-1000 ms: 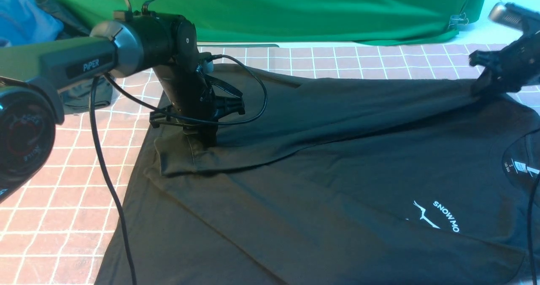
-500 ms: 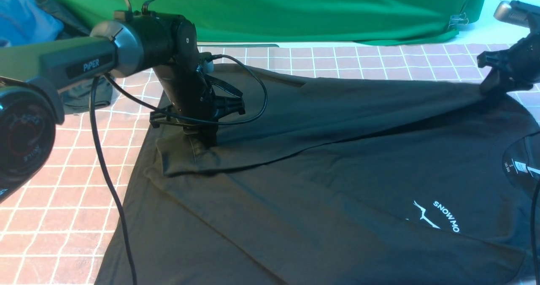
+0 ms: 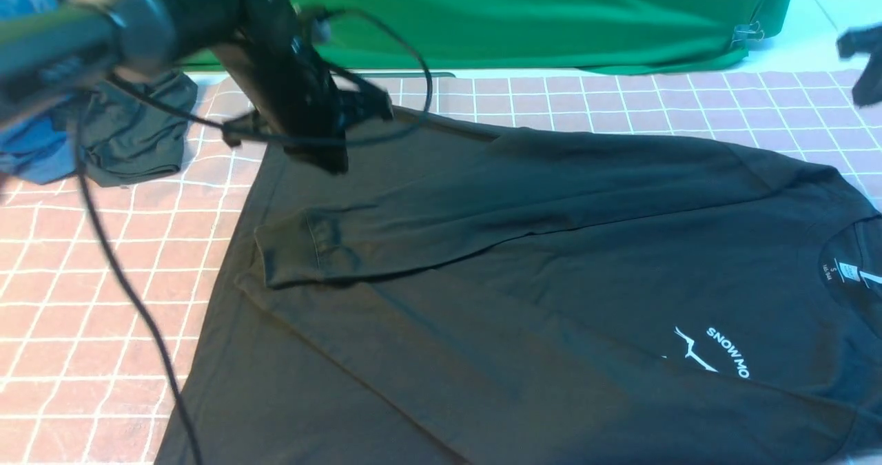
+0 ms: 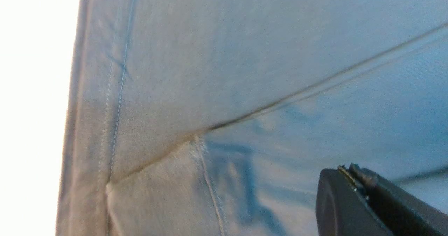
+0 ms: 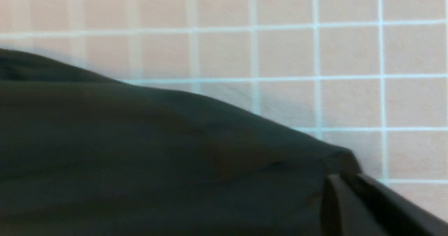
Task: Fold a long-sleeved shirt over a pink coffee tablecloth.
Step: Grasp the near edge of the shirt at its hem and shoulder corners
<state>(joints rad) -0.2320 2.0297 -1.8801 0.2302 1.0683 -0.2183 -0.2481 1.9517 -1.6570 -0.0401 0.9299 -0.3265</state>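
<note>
Pink grid tablecloth (image 3: 620,100), black shirt (image 3: 551,244) spread on it; left gripper (image 3: 322,156) closed up, right gripper almost closed, both empty.

Three views: one fixed between the arms, two riding the wrists.
The front camera looked forward and down over the long-sleeved shirt (image 3: 551,258) spread on the pink coffee tablecloth (image 3: 83,300), as far as the green backdrop (image 3: 517,17). The left wrist camera peered past the left gripper (image 4: 344,174) at shirt stitching, very near. The right wrist camera, also near, looked past the right gripper (image 5: 344,187) at the shirt's edge and gridded cloth — both patches lay within the front view.
</note>
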